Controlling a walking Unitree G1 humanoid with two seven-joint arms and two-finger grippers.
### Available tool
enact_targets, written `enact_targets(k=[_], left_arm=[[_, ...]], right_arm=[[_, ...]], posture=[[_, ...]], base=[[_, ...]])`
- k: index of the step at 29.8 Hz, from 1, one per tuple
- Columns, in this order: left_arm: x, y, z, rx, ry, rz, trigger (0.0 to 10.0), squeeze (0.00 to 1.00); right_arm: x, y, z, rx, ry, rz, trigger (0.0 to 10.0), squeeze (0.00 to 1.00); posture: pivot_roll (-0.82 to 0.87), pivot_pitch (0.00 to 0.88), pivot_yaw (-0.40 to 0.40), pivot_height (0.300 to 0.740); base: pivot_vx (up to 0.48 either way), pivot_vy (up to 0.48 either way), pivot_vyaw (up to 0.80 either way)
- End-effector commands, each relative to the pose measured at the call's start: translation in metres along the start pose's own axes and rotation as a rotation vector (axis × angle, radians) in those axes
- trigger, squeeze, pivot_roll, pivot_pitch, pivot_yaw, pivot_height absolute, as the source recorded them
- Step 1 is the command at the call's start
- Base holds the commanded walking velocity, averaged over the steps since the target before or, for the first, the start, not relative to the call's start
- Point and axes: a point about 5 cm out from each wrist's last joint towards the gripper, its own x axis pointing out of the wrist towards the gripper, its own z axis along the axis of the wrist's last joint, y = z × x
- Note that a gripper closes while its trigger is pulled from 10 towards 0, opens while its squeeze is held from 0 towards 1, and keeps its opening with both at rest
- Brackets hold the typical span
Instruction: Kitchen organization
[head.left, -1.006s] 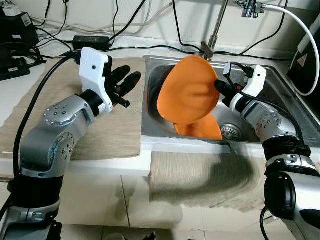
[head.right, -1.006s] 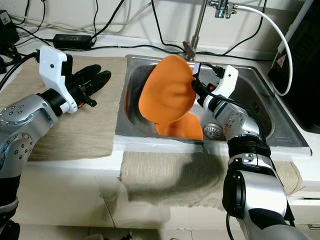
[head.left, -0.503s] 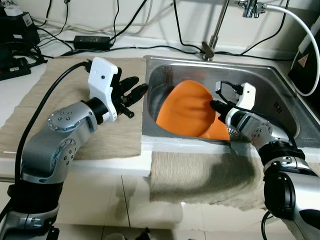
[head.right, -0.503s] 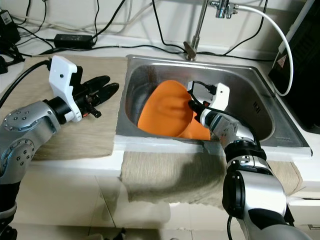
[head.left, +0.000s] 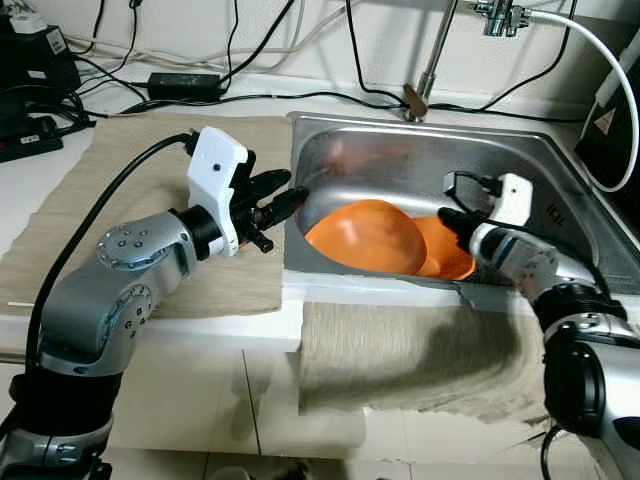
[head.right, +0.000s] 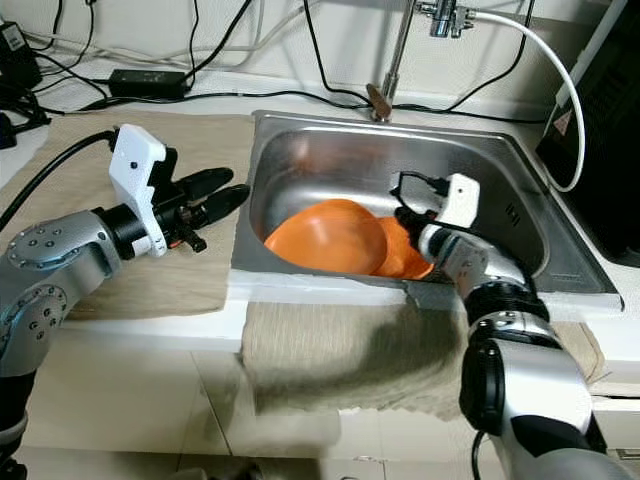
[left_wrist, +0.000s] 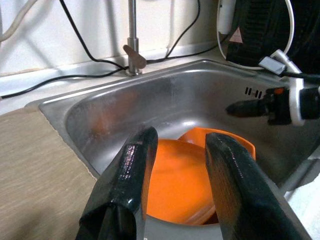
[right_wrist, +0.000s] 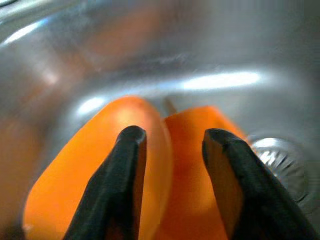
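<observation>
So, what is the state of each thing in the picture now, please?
Large orange bowl: upside down in the sink, released.
Second orange bowl: lying partly under the large one.
Left claw: open, empty, at the sink's left rim.
Right claw: open, empty, beside the bowls.
Faucet: no water running.

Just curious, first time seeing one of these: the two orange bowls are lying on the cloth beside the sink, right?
Not quite. The two orange bowls lie inside the sink, not on the cloth beside it. The left eye view shows this.
</observation>
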Motion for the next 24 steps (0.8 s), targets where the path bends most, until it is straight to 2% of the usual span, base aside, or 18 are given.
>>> enact_targets(k=[1,2,3,5,6,7,8,9,10,11,12,15,17,20,24], left_arm=[[-0.003,0.005,0.003,0.009,-0.006,0.047,10.0,0.00],[-0.004,0.008,0.004,0.010,-0.014,0.074,10.0,0.00],[-0.004,0.011,0.005,0.014,-0.025,0.108,10.0,0.00],[-0.004,0.022,0.011,0.018,-0.067,0.226,10.0,0.00],[-0.004,0.022,0.011,0.018,-0.067,0.226,10.0,0.00],[-0.004,0.035,0.017,0.026,-0.107,0.389,10.0,0.00],[-0.005,0.039,0.018,0.048,-0.114,0.462,10.0,0.00],[-0.005,0.039,0.018,0.048,-0.114,0.462,10.0,0.00],[-0.005,0.039,0.020,0.056,-0.134,0.505,10.0,0.00],[-0.005,0.034,0.020,0.043,-0.158,0.533,10.0,0.00],[-0.005,0.034,0.020,0.043,-0.158,0.533,10.0,0.00],[-0.007,0.023,0.021,0.003,-0.197,0.538,10.0,0.00],[-0.008,0.017,0.023,-0.009,-0.236,0.551,10.0,0.00],[-0.006,0.007,0.024,0.039,-0.270,0.579,10.0,0.00],[-0.008,-0.001,0.017,0.160,-0.241,0.596,10.0,0.00]], right_arm=[[-0.003,0.006,0.027,-0.081,-0.079,0.027,10.0,0.75],[-0.004,0.008,0.034,-0.116,-0.106,0.040,10.0,0.62],[-0.006,0.012,0.039,-0.138,-0.137,0.064,10.0,0.00],[-0.012,0.025,0.052,-0.191,-0.236,0.134,10.0,0.00],[-0.012,0.025,0.052,-0.191,-0.236,0.134,10.0,0.00],[-0.022,0.041,0.062,-0.303,-0.349,0.157,10.0,0.00],[-0.027,0.048,0.064,-0.355,-0.399,0.151,10.0,0.00],[-0.027,0.048,0.064,-0.355,-0.399,0.151,10.0,0.00],[-0.032,0.059,0.067,-0.367,-0.454,0.146,10.0,0.00],[-0.043,0.078,0.068,-0.372,-0.548,0.155,10.0,0.00],[-0.043,0.078,0.068,-0.372,-0.548,0.155,10.0,0.00],[-0.055,0.105,0.060,-0.376,-0.624,0.197,10.0,0.00],[-0.059,0.115,0.052,-0.364,-0.628,0.225,10.0,0.00],[-0.066,0.124,0.040,-0.392,-0.629,0.268,10.0,0.00],[-0.073,0.130,0.030,-0.340,-0.631,0.280,10.0,0.00]], posture=[[0.01,0.000,-0.052,0.740],[0.01,0.000,-0.052,0.740],[0.01,0.000,-0.051,0.740],[0.01,0.000,-0.047,0.740],[0.01,0.000,-0.047,0.740],[0.01,0.000,-0.045,0.740],[0.01,0.000,-0.041,0.740],[0.01,0.000,-0.041,0.740],[0.01,0.000,-0.034,0.740],[0.00,0.000,-0.028,0.740],[0.00,0.000,-0.028,0.740],[0.00,0.000,-0.019,0.740],[0.00,0.000,-0.019,0.740],[0.00,0.000,-0.019,0.740],[0.00,0.000,-0.017,0.740]], base=[[0.000,0.000,0.00],[0.000,0.000,0.00],[0.000,0.000,0.00],[0.000,0.000,0.00],[0.000,0.000,0.00],[0.000,0.000,0.00],[0.000,0.000,0.00],[0.000,0.000,0.00],[0.000,0.000,0.00],[0.000,0.000,0.80],[0.000,0.000,0.80],[0.000,0.000,0.80],[0.000,0.000,0.80],[0.000,0.000,0.80],[0.000,0.000,0.80]])
